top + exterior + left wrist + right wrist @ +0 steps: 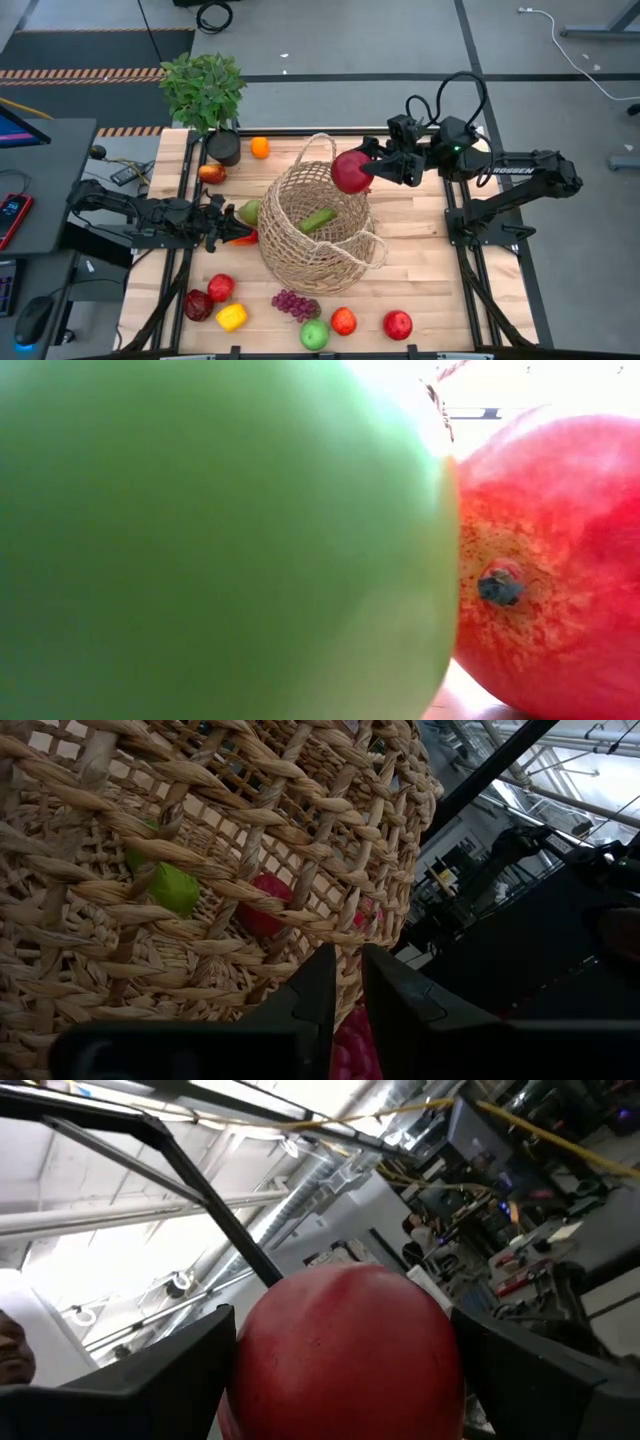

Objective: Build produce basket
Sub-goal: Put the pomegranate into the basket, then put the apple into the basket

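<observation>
**Red pomegranate held over the basket rim**

The basket [318,232] stood at the middle of the bench [430,290], a green cucumber [318,220] lying inside it; the right gripper [372,168] was above the basket's far right rim, its jaws spread wide around a red pomegranate [350,172], which filled the space between them in the right wrist view; the left gripper [232,228] lay low just beside the basket's left wall, its jaws nearly together and holding nothing, with a green fruit [250,212] and a red-orange piece [243,238] close by it; the left wrist view looked straight at the weave; near the plant [204,88] sat an orange [260,147] and another reddish fruit [211,173]; along the near edge lay grapes [295,303], a green apple [315,335], a yellow pepper [231,317] and several red fruits; the low view was filled by a green fruit and a red one touching.
</observation>
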